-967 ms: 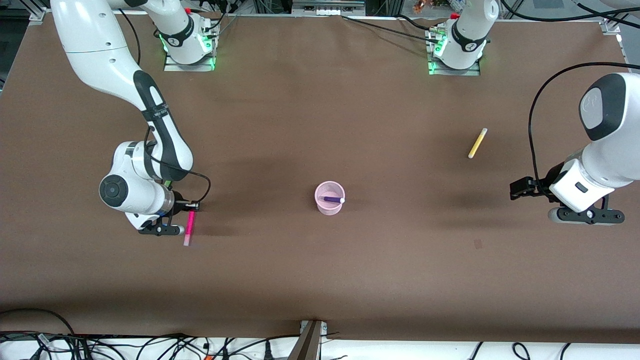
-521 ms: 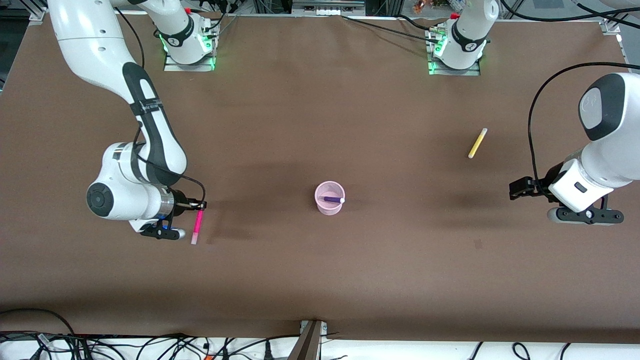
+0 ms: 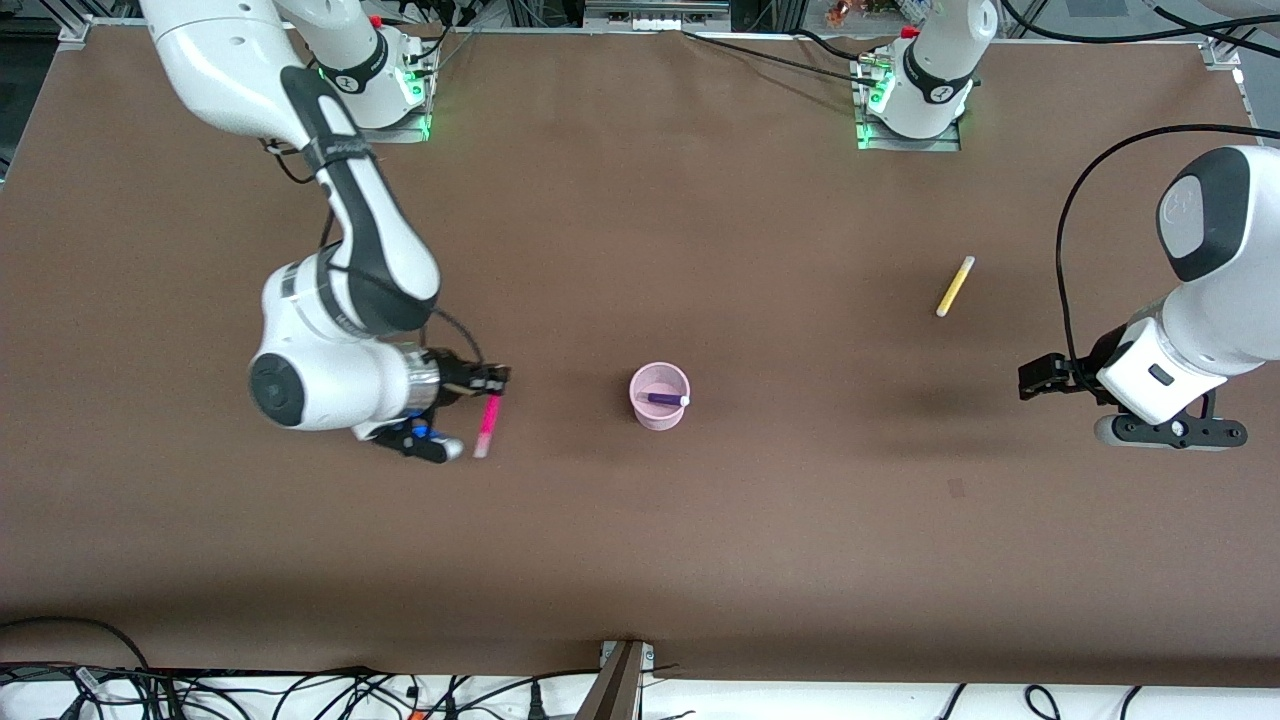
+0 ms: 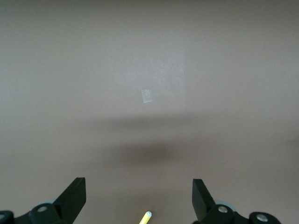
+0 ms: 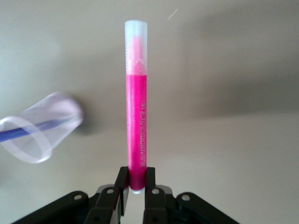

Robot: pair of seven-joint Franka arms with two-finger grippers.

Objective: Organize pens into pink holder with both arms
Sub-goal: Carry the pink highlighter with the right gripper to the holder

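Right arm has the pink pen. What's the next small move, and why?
Probably carry it on toward the pink holder. The right gripper is shut on the magenta pen, over bare table short of the cup, which holds only the purple pen. The left gripper waits open.

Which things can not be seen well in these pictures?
- Purple pen in the pink holder: the cup wall hides its lower part, front view.
- Yellow pen: cut off by the edge, left wrist view.
- Green pen: in no view.
- Magenta pen: its end is hidden in the right gripper.
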